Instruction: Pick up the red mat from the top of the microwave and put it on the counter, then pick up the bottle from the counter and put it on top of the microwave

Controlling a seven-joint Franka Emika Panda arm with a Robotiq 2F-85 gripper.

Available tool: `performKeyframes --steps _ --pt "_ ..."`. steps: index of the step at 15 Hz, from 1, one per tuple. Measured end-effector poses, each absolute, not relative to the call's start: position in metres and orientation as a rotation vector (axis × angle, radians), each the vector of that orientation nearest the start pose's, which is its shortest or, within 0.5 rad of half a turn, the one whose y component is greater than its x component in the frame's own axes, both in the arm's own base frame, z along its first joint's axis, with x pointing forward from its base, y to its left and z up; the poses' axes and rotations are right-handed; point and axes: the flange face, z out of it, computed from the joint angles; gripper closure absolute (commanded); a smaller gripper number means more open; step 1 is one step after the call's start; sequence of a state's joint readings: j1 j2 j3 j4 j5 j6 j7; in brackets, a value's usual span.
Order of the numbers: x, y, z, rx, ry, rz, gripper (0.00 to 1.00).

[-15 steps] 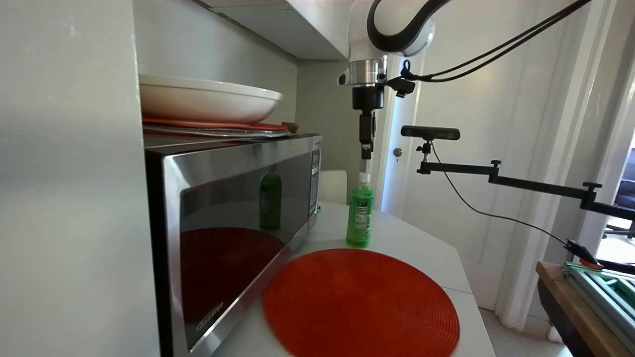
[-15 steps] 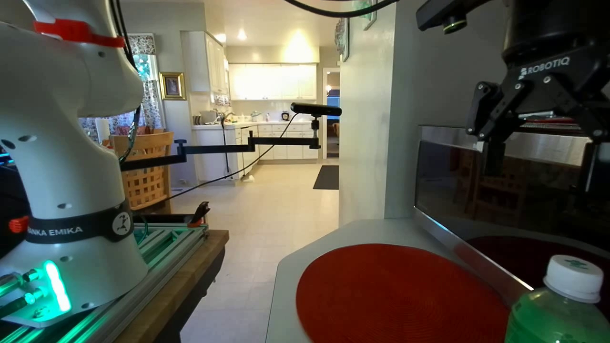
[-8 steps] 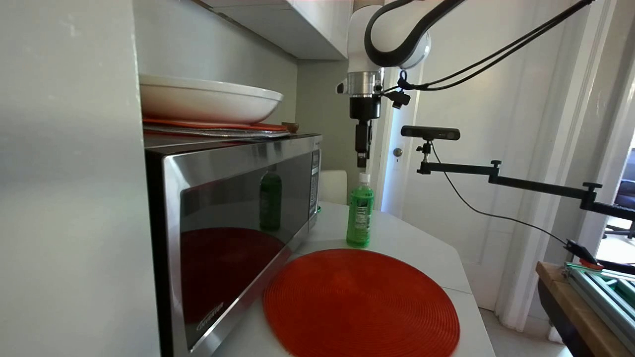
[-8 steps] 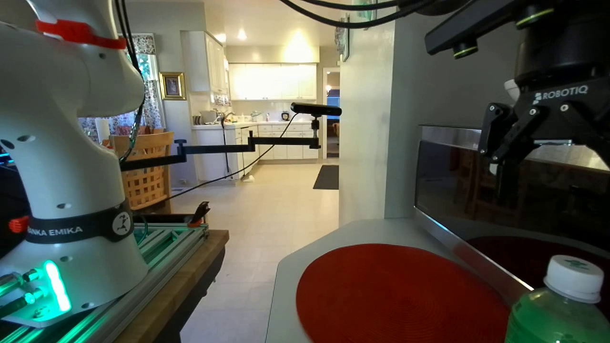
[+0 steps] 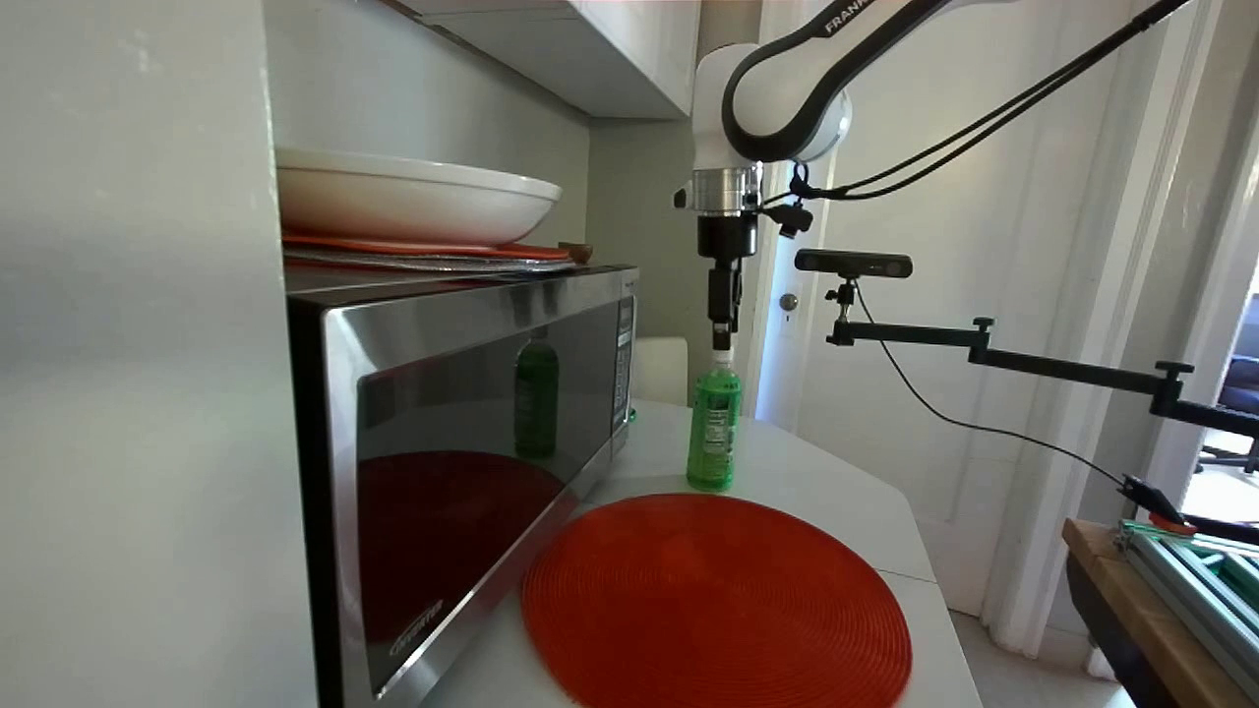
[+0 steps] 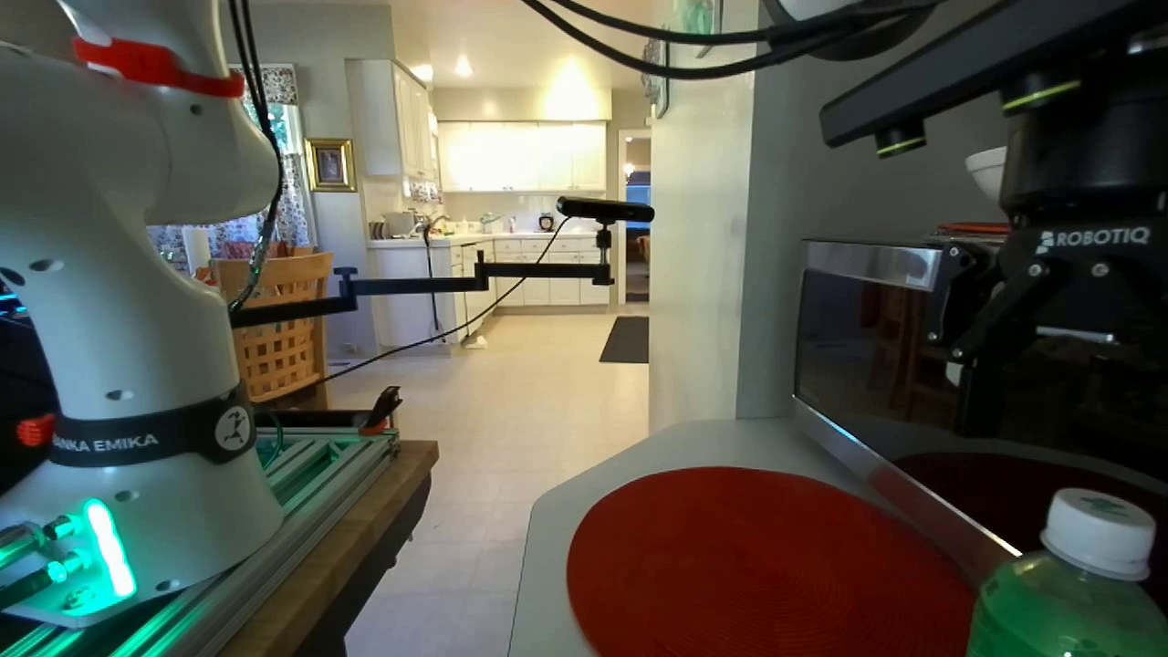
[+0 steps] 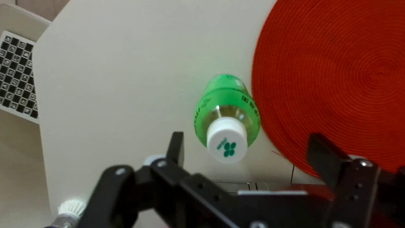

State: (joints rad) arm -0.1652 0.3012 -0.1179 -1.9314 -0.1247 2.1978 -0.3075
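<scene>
The green bottle (image 5: 713, 433) with a white cap stands upright on the white counter (image 5: 836, 482). It also shows in the wrist view (image 7: 226, 101) and, close up, in an exterior view (image 6: 1063, 607). My gripper (image 5: 722, 339) points down over the cap. In the wrist view my gripper (image 7: 245, 142) is open, a finger on either side of the cap with gaps, touching nothing. The red mat (image 5: 718, 600) lies flat on the counter beside the bottle; it also shows in the wrist view (image 7: 316, 79). The microwave (image 5: 472, 393) stands along the counter's back.
A white bowl (image 5: 423, 202) sits on stacked red mats (image 5: 433, 248) atop the microwave. A cabinet (image 5: 551, 49) hangs above. A camera (image 5: 853, 264) on a jointed arm stands beyond the counter. A brush (image 7: 71, 209) lies near the counter's edge in the wrist view.
My gripper has moved down toward the bottle, its fingertips coming to about the cap's top in an exterior view. The bottle and the red mat have not moved.
</scene>
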Motion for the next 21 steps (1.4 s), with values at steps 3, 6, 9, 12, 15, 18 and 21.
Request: performKeyframes --steps 3,6,9,12,15,18,21 --pt "0.584 -0.179 0.323 -3.249 -0.147 0.133 0.33" --pt "0.583 -0.181 0.32 -3.243 -0.135 0.138 0.58" --pt "0.583 -0.18 0.32 -3.239 -0.133 0.136 0.81" --pt "0.584 -0.178 0.32 -3.238 -0.138 0.131 0.91" --pt "0.585 -0.177 0.32 -3.238 -0.139 0.13 0.91" --pt "0.585 -0.176 0.321 -3.236 -0.142 0.127 0.91" --pt "0.584 -0.166 0.339 -3.232 -0.165 0.121 0.91"
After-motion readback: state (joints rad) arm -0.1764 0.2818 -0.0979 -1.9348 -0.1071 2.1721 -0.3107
